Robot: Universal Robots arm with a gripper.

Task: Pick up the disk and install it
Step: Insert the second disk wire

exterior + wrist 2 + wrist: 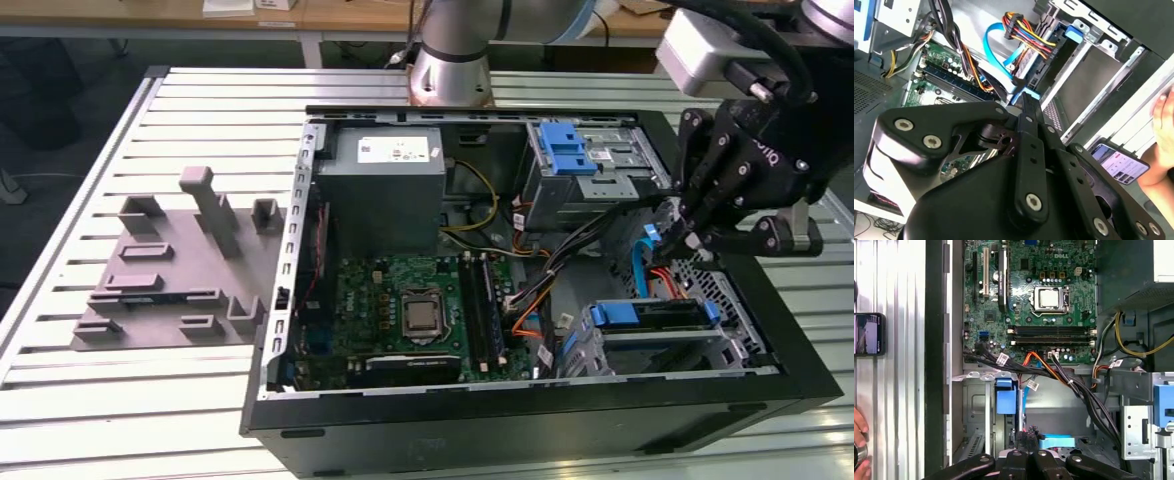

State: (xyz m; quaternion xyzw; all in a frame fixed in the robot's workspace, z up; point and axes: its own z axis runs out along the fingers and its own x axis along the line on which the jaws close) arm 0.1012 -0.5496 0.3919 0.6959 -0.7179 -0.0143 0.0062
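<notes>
The gripper (690, 238) hangs inside the open computer case (534, 420), near the case's wall at the exterior view's right, its black fingers pointing down and pressed together. Whether they pinch anything I cannot tell; in the second wrist view the tips (1021, 100) sit right at a bundle of coloured cables (1026, 37) and a light blue flat cable (996, 50). The arm comes in from above the case's far corner at the exterior view's right, wrist bent so the gripper tilts slightly inward.

The disk (650, 314), with its blue carrier, lies in the drive bay at the case's near corner on the exterior view's right, just below the gripper. The grey power supply (380, 185) sits at the far side of the case, the motherboard (400, 310) beneath it. A grey fixture plate (174, 270) rests on the slatted worktop (80, 400) towards the exterior view's left. In the first wrist view, a phone (869, 333) lies on the worktop beside the case, a hand (860, 440) near it.
</notes>
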